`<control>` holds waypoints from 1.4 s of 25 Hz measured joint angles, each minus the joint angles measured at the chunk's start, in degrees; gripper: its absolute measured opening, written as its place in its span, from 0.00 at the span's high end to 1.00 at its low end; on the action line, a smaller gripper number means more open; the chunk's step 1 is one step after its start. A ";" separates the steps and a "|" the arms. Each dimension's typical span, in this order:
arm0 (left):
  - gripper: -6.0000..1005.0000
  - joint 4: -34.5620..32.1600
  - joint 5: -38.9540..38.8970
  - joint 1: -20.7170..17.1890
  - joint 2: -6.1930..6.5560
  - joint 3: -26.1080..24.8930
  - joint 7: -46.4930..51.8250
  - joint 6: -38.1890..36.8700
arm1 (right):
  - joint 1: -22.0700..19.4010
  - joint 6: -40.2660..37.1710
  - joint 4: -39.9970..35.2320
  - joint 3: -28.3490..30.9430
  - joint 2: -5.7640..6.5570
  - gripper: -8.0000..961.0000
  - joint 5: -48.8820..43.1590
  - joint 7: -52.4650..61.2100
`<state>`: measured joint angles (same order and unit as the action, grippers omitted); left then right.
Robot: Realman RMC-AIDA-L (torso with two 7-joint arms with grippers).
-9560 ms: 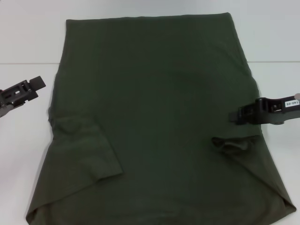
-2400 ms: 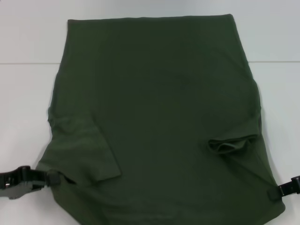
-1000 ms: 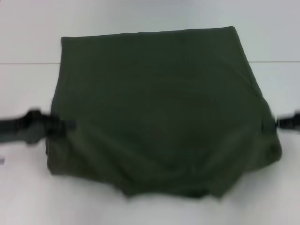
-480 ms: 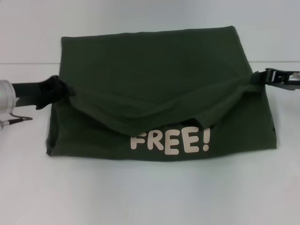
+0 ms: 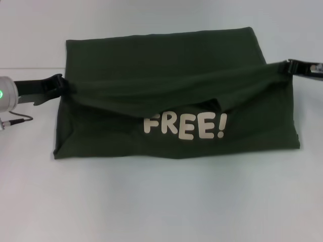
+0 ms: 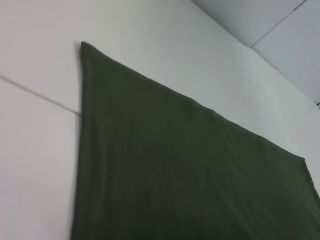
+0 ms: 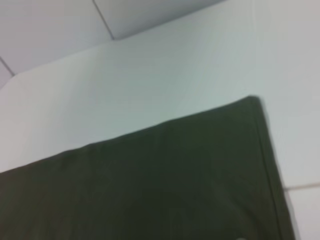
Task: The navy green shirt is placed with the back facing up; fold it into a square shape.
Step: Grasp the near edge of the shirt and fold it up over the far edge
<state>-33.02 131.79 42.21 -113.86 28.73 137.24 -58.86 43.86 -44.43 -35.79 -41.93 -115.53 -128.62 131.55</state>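
The shirt (image 5: 171, 65) lies on the white bench (image 5: 161, 201), its near half raised and doubled over so the cream lettering "FREE!" (image 5: 184, 126) faces up. The left end effector (image 5: 61, 86) is clamped on the lifted fold's left corner, the right end effector (image 5: 285, 67) pinching its right corner; the fabric sags in a shallow dip between them. Beyond both, the shirt's far part rests flat, its far edge straight.

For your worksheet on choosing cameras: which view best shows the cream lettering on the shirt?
The head view: "FREE!" reads whole on the navy green shirt. Both wrist views show only plain green cloth, with no lettering.
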 joint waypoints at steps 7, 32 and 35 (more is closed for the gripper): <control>0.85 -0.96 0.24 1.21 -1.33 2.83 0.54 4.41 | 3.32 8.97 4.55 -5.93 -0.29 0.89 0.00 0.02; 0.83 -3.78 0.36 1.65 -1.25 10.34 5.19 0.64 | 5.87 7.58 6.29 -9.65 0.60 0.84 -5.01 2.82; 0.79 -7.31 -0.53 0.21 -1.59 8.79 5.69 -3.88 | 5.03 4.53 3.18 -9.11 0.62 0.79 -5.64 4.71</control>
<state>-40.33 131.26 42.42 -115.44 37.53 142.93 -62.74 48.89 -39.90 -32.62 -51.03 -114.91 -134.26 136.26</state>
